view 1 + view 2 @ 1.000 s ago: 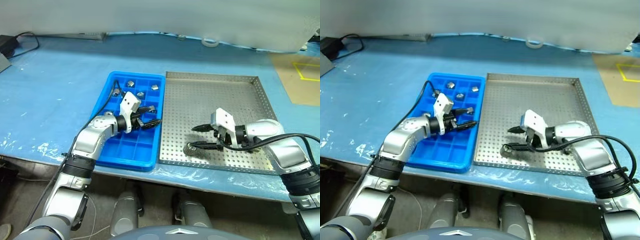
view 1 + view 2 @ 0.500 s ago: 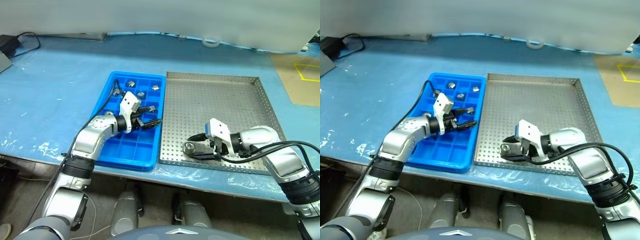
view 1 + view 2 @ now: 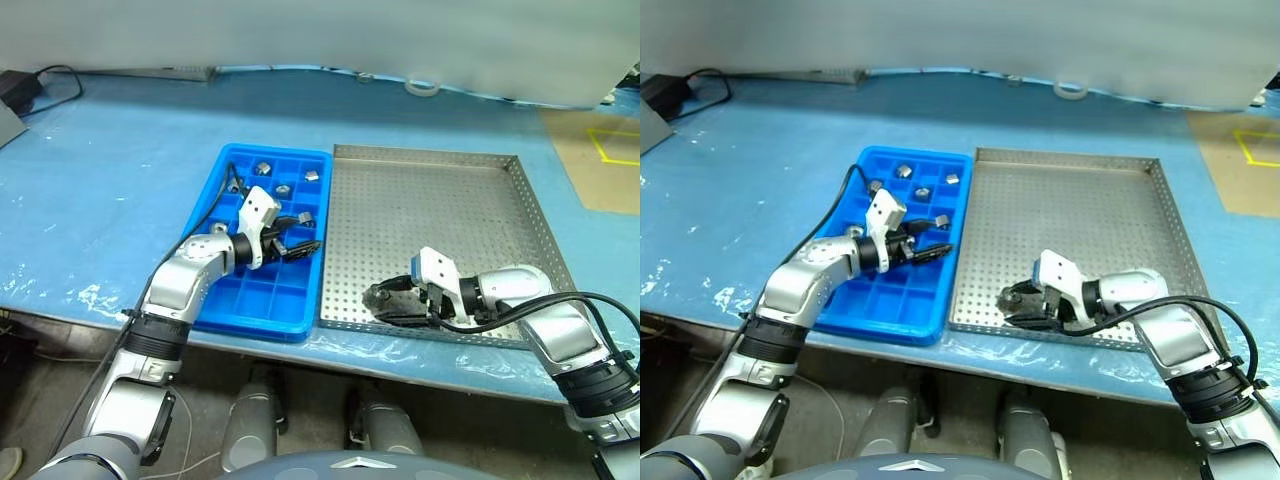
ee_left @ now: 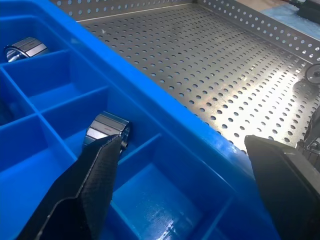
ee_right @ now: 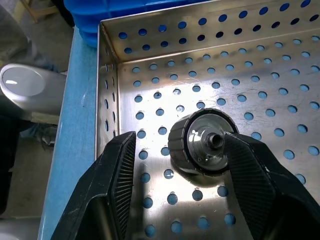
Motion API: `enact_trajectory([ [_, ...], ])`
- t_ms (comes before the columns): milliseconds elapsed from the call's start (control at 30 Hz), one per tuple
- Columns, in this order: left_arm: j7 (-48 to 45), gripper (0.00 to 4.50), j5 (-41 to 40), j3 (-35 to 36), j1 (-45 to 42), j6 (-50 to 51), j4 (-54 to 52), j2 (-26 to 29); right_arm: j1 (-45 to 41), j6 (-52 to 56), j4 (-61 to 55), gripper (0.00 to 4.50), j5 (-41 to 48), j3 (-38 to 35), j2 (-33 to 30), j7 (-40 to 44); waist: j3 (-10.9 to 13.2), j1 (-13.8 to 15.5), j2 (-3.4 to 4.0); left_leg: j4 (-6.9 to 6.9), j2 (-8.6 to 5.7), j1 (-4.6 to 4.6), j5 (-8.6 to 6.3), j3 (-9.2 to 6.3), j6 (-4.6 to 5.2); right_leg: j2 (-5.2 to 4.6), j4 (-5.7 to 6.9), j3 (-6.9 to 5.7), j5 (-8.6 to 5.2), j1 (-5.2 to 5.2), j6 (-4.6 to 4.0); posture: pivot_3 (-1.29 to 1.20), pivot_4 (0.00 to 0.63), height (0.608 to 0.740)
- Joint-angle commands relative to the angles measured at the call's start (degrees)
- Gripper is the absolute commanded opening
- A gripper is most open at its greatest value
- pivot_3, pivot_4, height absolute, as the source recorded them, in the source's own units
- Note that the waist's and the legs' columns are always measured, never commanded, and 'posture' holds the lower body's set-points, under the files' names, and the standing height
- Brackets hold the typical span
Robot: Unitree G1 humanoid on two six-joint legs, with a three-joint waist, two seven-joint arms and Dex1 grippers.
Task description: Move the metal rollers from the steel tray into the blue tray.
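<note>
— While the right tool [image 3: 1025, 303] sits low in the lower middle of the frame, what do you make of it?

— Its black fingers [image 5: 117, 175] are spread either side of one silvery short metal roller [image 5: 202, 142], which lies on the perforated floor of the large silver-grey steel tray [image 3: 470, 175], near the tray's lower-left corner. One finger looks very close to the roller; I can't tell if either touches.

— Where could it slip?

— I'd judge the roller may roll away when the fingers close, since it's round and the floor is slick. It sits near the rim, too, so a finger could catch the wall.

— And the left tool [image 3: 298, 246]?

— Spread wide and empty, hanging over the bright blue plastic compartment tray [image 3: 252, 318] at centre left. Several rollers already lie in the upper compartments [image 3: 263, 167], and one lies just beside a fingertip [image 4: 107, 131].

— Anything in the way?

— That left arm hangs over the blue tray's right side, so a carry across might meet it. Otherwise, on the pale blue tabletop [image 3: 110, 160], there's a black cable [image 3: 50, 72] at upper left and a pale ring [image 3: 421, 86] at top centre, both well apart.
</note>
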Motion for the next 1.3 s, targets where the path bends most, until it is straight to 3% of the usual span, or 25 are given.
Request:
enact_trajectory([
  [33,-0.16,4.17,-0.34,0.59,-0.09,-0.53,-1.79,0.27,-0.13,-6.6,8.96,2.89,-2.74,0.91,1.05,0.97,-0.01,-0.01,0.0,0.0,0.0,0.04,0.0,0.0,0.0,0.0,0.0,0.0,0.0,0.05,0.0,-0.13,0.15,0.74],
  [300,-0.33,4.17,-0.35,0.41,0.03,-0.5,-1.65,0.1,-15.0,-24.88,45.1,2.89,-7.18,0.73,8.26,3.56,-0.04,-0.58,-0.04,0.21,0.02,0.5,0.0,0.0,-0.01,0.0,0.01,0.02,0.04,0.5,-0.07,-0.13,0.15,0.74],
  [467,-0.42,4.17,-0.17,0.26,0.15,-0.74,-1.27,-0.13,-24.59,-32.73,63.94,2.89,-10.4,0.28,14.09,0.34,-0.09,-0.66,-0.13,0.27,0.03,0.78,0.0,0.01,-0.02,0.0,0.0,0.04,0.05,0.78,-0.09,-0.13,0.15,0.74],
  [533,-0.42,4.17,-0.1,0.19,0.12,-0.88,-1.0,-0.23,-26.45,-34.84,67.91,2.89,-11.62,0.14,15.25,-0.75,-0.29,-1.12,-0.47,0.27,0.07,0.84,0.0,0.01,-0.03,0.0,0.04,0.04,0.1,0.8,-0.18,-0.13,0.15,0.74],
  [700,-0.4,4.17,-0.01,0.11,0.12,-1.03,-0.59,-0.6,-28.61,-38.31,74.52,2.89,-14.59,0.67,18.17,-3.9,-0.31,-1.86,-0.5,0.27,0.22,1.15,0.04,0.01,-0.11,0.01,0.0,-0.01,0.18,0.76,-0.32,-0.13,0.15,0.74],
  [833,-0.34,4.17,0.17,0.09,0.08,-1.27,-0.23,-0.69,-29.57,-40.27,80.02,2.89,-14.62,-1.94,21.57,-13.33,-0.29,-1.98,-0.53,0.27,0.29,1.84,0.02,-0.19,-0.22,0.0,-0.15,-0.12,-0.07,0.86,0.1,-0.13,0.15,0.74],
  [967,-0.35,4.17,0.14,0.07,0.2,-1.2,-0.41,-0.77,-30.98,-41.69,81.36,2.89,-15.65,-3.22,21.89,-18.07,-0.07,-2.58,-0.15,-0.03,0.28,1.94,-0.21,-0.83,-0.61,-0.27,-0.73,-1.33,-0.12,0.75,0.12,-0.13,0.15,0.74],
  [1000,-0.37,4.17,0.11,0.08,0.14,-1.17,-0.42,-0.78,-30.57,-42.27,79.71,2.89,-15.13,-3.47,22.03,-16.68,-0.09,-1.78,-0.25,-0.81,0.26,1.77,-0.14,-0.53,-0.77,-0.1,-0.08,-1.52,-0.63,0.69,-0.47,-0.13,0.15,0.74],
  [1033,-0.37,4.17,0.03,0.13,0.14,-1.09,-0.53,-0.77,-29.97,-42.73,78.18,2.89,-14.24,-4.03,21.88,-14.65,-0.54,-0.6,-1.21,-1.73,0.25,1.56,0.02,0.43,-1.02,-0.11,1.96,-1.44,-2.12,0.28,-1.74,-0.13,0.15,0.74],
  [1067,-0.37,4.17,-0.02,0.16,0.14,-1.04,-0.6,-0.77,-29.49,-43.02,77.12,2.89,-13.69,-4.5,21.77,-13.25,-1.12,0.05,-2.72,-2.72,0.35,1.79,0.22,2.6,-1.31,-0.09,5.93,-0.16,-3.58,0.28,-2.84,-0.13,0.15,0.74],
  [1100,-0.39,4.17,-0.05,0.21,0.21,-1.02,-0.71,-0.74,-29.07,-42.85,76.35,2.89,-13.09,-4.98,22.01,-11.95,-0.9,0.77,-2.28,-1.9,0.22,1.87,0.37,4.28,-2.02,-0.06,5.11,2.45,-4.96,0.11,0.06,-0.13,0.15,0.74],
  [1133,-0.41,4.17,-0.04,0.25,0.26,-1.01,-0.77,-0.73,-28.83,-42.44,75.93,2.89,-12.64,-5.42,22.29,-10.94,-0.83,1.36,-1.14,0.0,0.3,1.28,-0.76,2.23,-3.62,-0.11,5.25,2.5,-4.95,-0.14,0.04,-0.13,0.15,0.74],
  [1167,-0.42,4.17,-0.05,0.28,0.34,-1.0,-0.86,-0.72,-28.6,-40.98,73.75,2.89,-11.64,-5.89,22.53,-9.24,-0.84,1.45,-0.58,3.64,-0.96,0.94,-0.73,-3.72,-3.77,0.74,4.86,2.37,-4.83,0.54,-0.13,-0.13,0.15,0.74],
  [1200,-0.42,4.17,-0.06,0.3,0.4,-0.99,-0.93,-0.71,-28.37,-39.82,71.97,2.89,-10.98,-6.3,22.67,-8.01,-0.85,1.13,-0.52,3.88,-1.17,1.82,-1.48,-5.68,-3.93,1.12,4.6,2.22,-4.77,0.54,-0.21,-0.13,0.15,0.74],
  [1233,-0.45,4.17,-0.03,0.19,0.37,-1.03,-0.92,-0.77,-27.39,-26.55,56.05,2.89,-4.8,-6.98,21.96,-7.09,-0.86,0.76,-0.76,2.02,-1.2,2.23,-2.5,-5.72,-4.24,1.29,4.33,1.97,-4.47,0.21,-0.35,-0.14,0.15,0.74],
  [1267,-0.47,4.17,-0.01,0.09,0.34,-1.05,-0.92,-0.81,-26.57,-16.45,44.05,2.89,-0.3,-7.52,21.42,-6.62,-0.8,0.39,-0.72,1.28,-0.7,2.1,-2.0,-5.11,-3.82,1.56,3.14,2.1,-2.88,0.1,-1.03,-0.14,0.15,0.74],
  [1300,-0.46,4.17,-0.04,0.04,0.24,-1.02,-0.93,-0.9,-26.3,-7.3,34.35,2.89,4.18,-8.77,20.95,-7.28,-0.59,-0.11,-0.46,1.22,-0.41,1.89,-1.87,-4.99,-3.51,1.74,2.4,2.05,-1.83,0.14,-1.18,-0.14,0.15,0.74],
])
